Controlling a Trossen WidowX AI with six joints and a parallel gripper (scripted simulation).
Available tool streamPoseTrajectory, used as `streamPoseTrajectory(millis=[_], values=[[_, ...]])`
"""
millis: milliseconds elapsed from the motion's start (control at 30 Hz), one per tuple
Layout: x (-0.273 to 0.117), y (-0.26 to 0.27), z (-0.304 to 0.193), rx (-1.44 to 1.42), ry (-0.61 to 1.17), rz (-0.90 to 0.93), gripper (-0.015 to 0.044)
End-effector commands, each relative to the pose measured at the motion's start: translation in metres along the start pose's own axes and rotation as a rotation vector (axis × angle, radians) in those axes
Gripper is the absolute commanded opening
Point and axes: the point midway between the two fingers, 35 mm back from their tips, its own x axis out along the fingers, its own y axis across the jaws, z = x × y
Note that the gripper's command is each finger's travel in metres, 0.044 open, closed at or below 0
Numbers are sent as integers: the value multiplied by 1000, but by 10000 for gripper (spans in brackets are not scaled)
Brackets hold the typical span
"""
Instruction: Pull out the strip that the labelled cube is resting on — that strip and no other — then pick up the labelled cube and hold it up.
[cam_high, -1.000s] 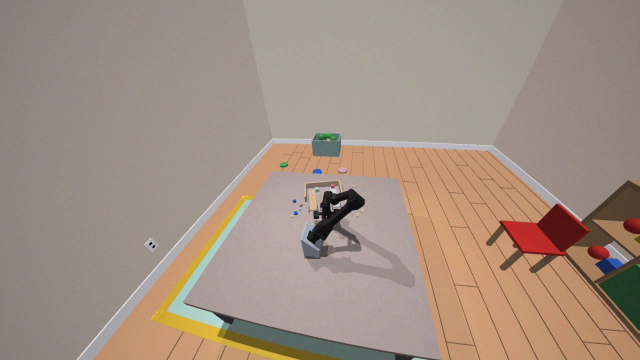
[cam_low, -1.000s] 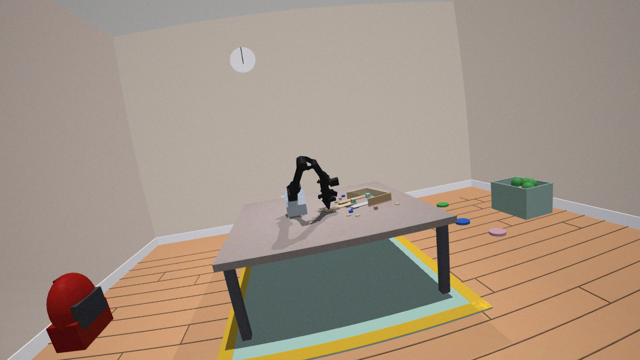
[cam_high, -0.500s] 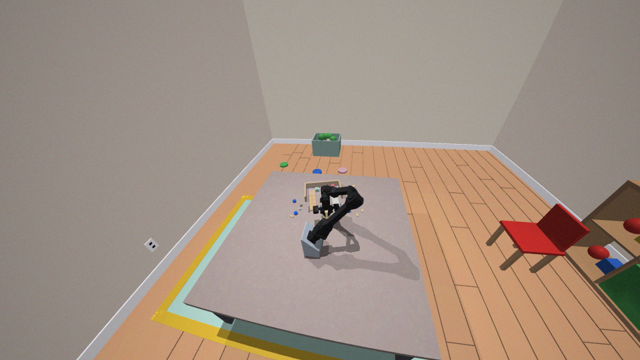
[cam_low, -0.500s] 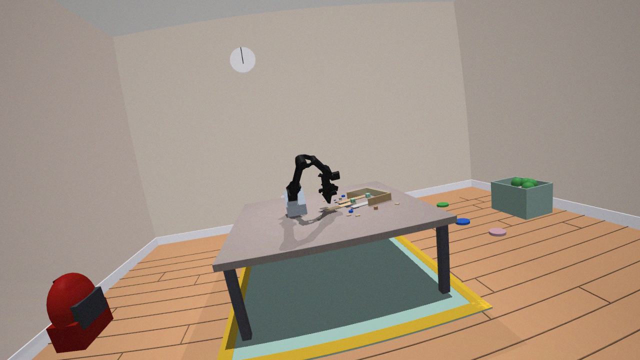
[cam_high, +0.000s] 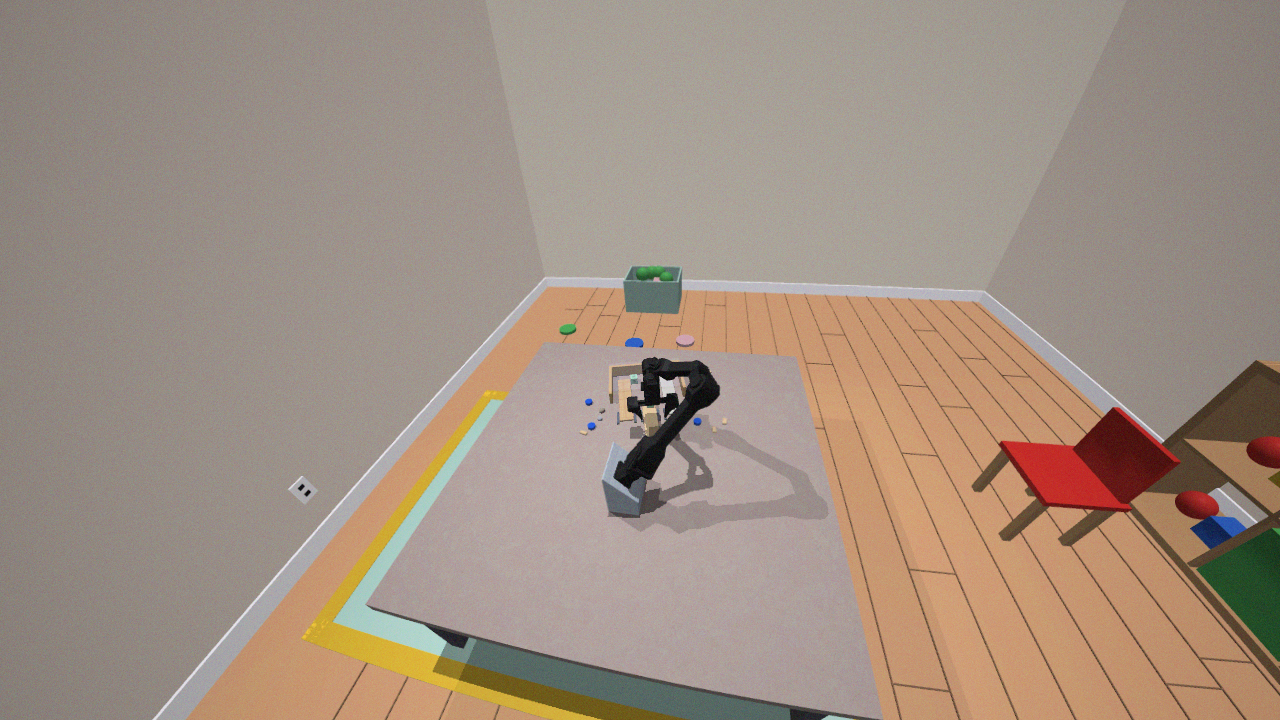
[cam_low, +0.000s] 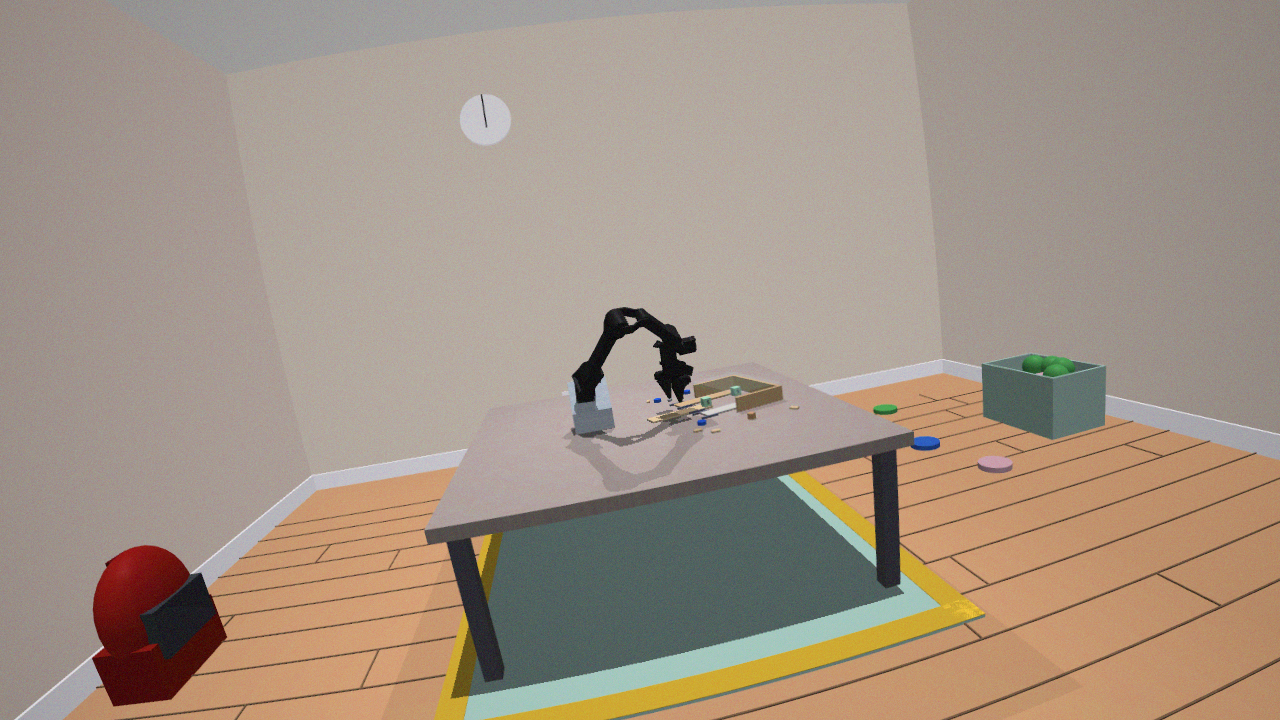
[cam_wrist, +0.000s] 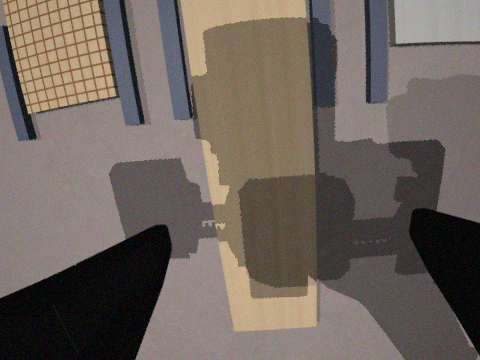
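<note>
My gripper (cam_high: 652, 405) (cam_low: 677, 399) (cam_wrist: 289, 230) is open and empty, above the near part of a plain pale wood strip (cam_wrist: 275, 312) (cam_low: 660, 419). This strip reaches out past the blue-grey rails beside it. In the wrist view, a strip with a brown grid (cam_wrist: 60, 50) lies left and a white strip (cam_wrist: 435, 20) lies right. One teal cube (cam_high: 633, 378) (cam_low: 735, 390) is at the back left of the walled area. Another teal cube (cam_low: 706, 402) sits farther forward in the exterior view, and dark marks show on it, too small to read. No cube shows in the wrist view.
Low wooden walls (cam_high: 611, 385) (cam_low: 759, 397) stand around the back and sides of the strips. Blue-grey rails (cam_wrist: 175, 60) (cam_wrist: 377, 50) run between the strips. Blue discs (cam_high: 588, 402) (cam_high: 697, 421) and small tan pieces (cam_high: 583, 432) lie outside. A small brown block (cam_low: 751, 415) is near the right wall.
</note>
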Motion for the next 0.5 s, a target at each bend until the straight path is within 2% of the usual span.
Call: streamPoseTrajectory(millis=[0, 467], values=[[-1, 1, 15, 3, 4, 5, 440], [-9, -1, 76, 6, 1, 6, 440]])
